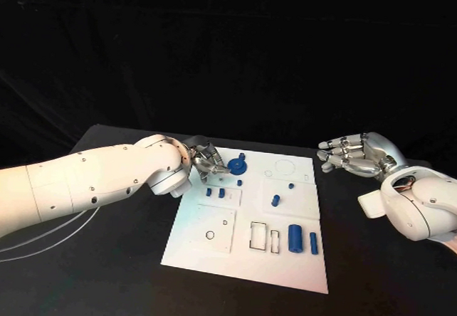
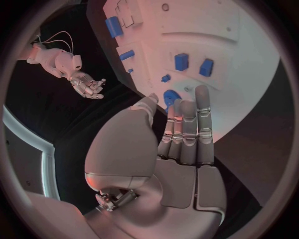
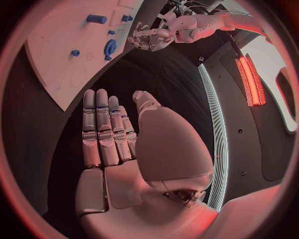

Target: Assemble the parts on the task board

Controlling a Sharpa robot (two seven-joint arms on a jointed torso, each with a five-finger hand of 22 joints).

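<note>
Blue, round and gear-like, the part (image 1: 237, 163) you want stands at the task board's (image 1: 208, 253) far edge, apparently just beyond your empty, straight-fingered left hand (image 1: 206, 162), while your right hand (image 1: 357, 155) hangs open, well apart.

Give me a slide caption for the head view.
Left hand reaches the task board's far corner beside a blue gear; right hand hovers open.

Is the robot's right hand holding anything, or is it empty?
Empty: the right hand hovers off the task board, fingers straight, nothing between them.
</note>
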